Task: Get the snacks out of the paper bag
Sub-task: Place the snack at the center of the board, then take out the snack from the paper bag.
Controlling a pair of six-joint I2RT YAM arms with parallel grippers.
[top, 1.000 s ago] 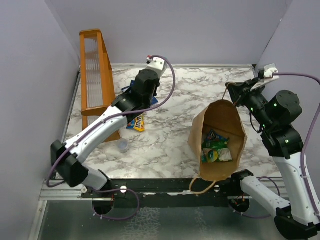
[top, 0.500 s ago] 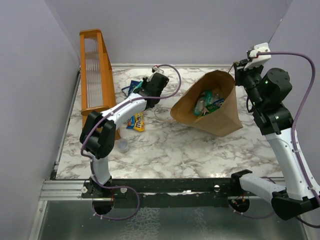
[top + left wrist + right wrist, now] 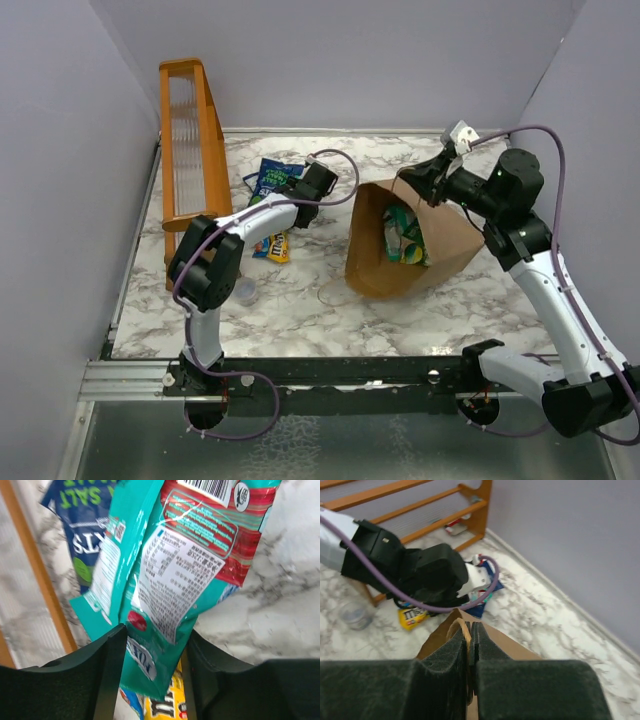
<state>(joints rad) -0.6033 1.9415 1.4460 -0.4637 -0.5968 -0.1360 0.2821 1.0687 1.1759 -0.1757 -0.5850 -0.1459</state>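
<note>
1. My right gripper (image 3: 471,630) is pinched tight on the cord handle of the paper bag (image 3: 440,235). The thin cord handle (image 3: 463,627) sits right at my fingers.
2. The paper bag hangs tilted over the right half of the marble table (image 3: 290,310). Its big mouth faces left.
3. Some snacks (image 3: 402,232) sit inside the bag, just behind the mouth. I can see green and teal ones there.
4. My left gripper (image 3: 156,635) is low over the far left part of the table. Its two fingers stand wide apart.
5. A teal packet (image 3: 165,580) with a red end lies in the gap between those fingers, printed side up. Its edges come right up to both fingers. I cannot tell if it is off the table.
6. A blue packet (image 3: 82,530) lies just to the left of the teal one, and the two overlap.
7. A yellow packet (image 3: 162,707) lies on the near side, partly under the teal one.
8. These three packets are out of the bag, to the left of its mouth.
9. A small clear cup (image 3: 245,291) stands near the yellow packet, on its near side.
10. An orange rack (image 3: 190,140) stands along the left edge of the table, just beside the packets.
</note>
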